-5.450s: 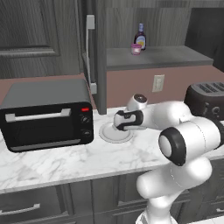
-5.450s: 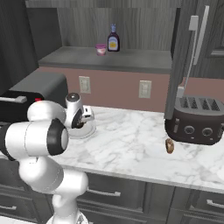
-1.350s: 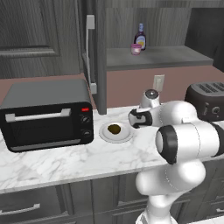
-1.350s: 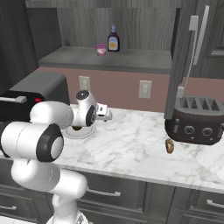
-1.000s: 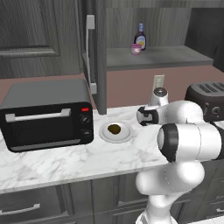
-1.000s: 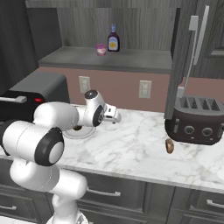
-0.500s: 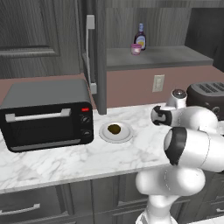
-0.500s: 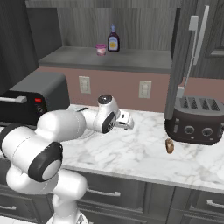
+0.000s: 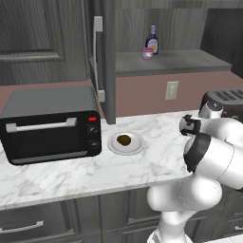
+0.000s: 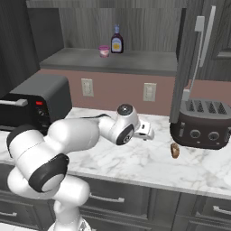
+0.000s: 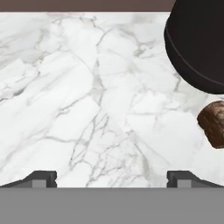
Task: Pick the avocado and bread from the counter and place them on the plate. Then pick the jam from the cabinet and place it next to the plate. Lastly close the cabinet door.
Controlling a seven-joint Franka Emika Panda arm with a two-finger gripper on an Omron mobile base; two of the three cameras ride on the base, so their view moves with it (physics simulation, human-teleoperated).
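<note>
On the marble counter (image 9: 156,156), the avocado (image 9: 124,140) lay on the small pale plate (image 9: 135,148) just beside the black toaster oven (image 9: 50,124). Well to the other side, the bread (image 10: 175,150) sat on the stone just in front of the dark toaster (image 10: 201,125). The white arm reached out between them, its gripper (image 10: 149,131) low over bare marble with the jaws spread wide and nothing between the fingertips (image 11: 43,178); the hand view caught the bread (image 11: 213,123) at its right edge, below the toaster's rounded base (image 11: 197,43). Up in the open cabinet (image 9: 171,61), the jam (image 9: 147,53) stood on the grey shelf just beside a dark bottle (image 9: 152,40), the cabinet door (image 9: 97,57) swung out edge-on.
</note>
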